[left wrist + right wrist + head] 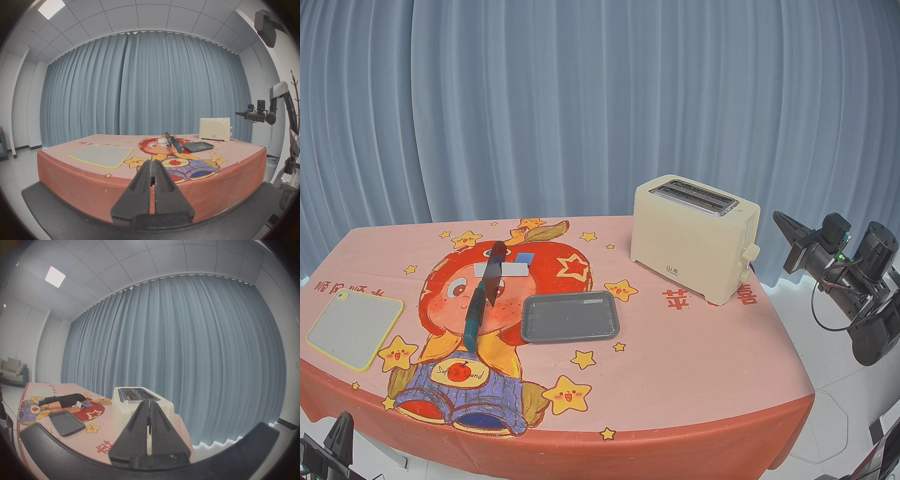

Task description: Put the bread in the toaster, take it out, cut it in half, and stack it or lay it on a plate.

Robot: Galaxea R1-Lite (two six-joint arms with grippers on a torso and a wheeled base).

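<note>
Left gripper (153, 164): jaws pressed together, nothing between them; it hangs off the near left corner of the table (687, 362), a little above the level of the tabletop; nearest thing ahead of these jaws is the cutting board (101, 154), grey with a yellow rim, lying flat by the table's left edge; farther ahead and toward the robot's right, the knife (172, 142), teal handle low, dark blade tilted upward, propped on a small white rest (501, 269); just beyond the knife on that side, the plate (198, 146), a dark grey rectangular tray, flat and apart from the knife; farthest from these jaws, the toaster (215, 129), cream, upright near the table's far right side.

Right gripper (149, 404): jaws closed tight, holding nothing; it hangs off the table's right edge, level with the toaster's top, tips pointing at the toaster; the toaster stands directly ahead of these jaws and near them, its lever end (750, 253) facing them, two slots open upward; what the slots hold I cannot tell; beyond the toaster from these jaws come the plate, then the knife on its rest, then the cutting board at the far end.

Blue curtain (600, 94) behind the table.
</note>
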